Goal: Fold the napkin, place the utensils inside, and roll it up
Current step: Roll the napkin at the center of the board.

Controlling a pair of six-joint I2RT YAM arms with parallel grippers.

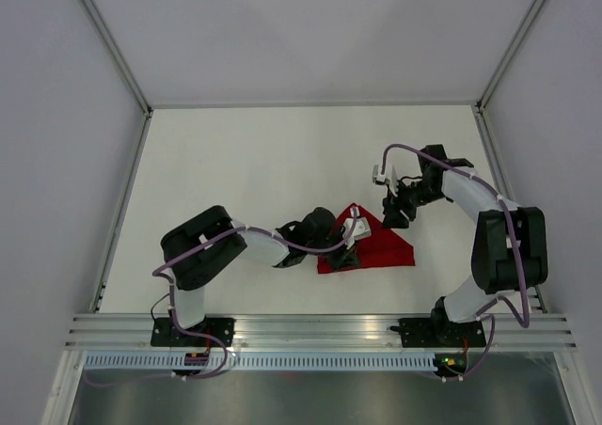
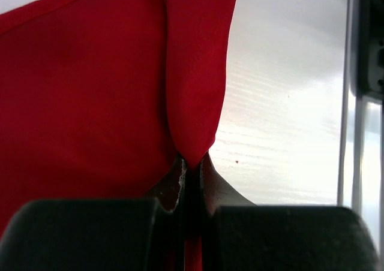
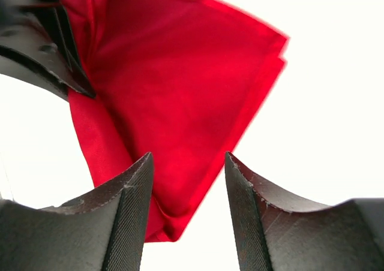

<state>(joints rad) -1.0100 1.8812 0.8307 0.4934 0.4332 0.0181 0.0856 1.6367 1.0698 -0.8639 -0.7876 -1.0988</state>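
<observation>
Centrally, the thin, bright red cloth napkin point(image 1: 381, 248) lay folded into a rough triangle on the white tabletop point(image 1: 245, 162). At its near edge, the left gripper point(image 1: 350, 252) had its jaws pressed together on a raised fold of the cloth — seen close up from the left wrist. The right gripper point(image 1: 393, 216) — jaws parted, gripping nothing — hung near the napkin's far-right edge, with red cloth showing between its fingers point(image 3: 135, 187).

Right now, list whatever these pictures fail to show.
- The utensils: in no view; under the napkin or off-frame, cannot tell.
- The napkin's left edge, top view: covered by the left gripper.
- Its layers, left wrist view: cloth runs off the frame's top and left.
- The table, right wrist view: washed out white.
</observation>
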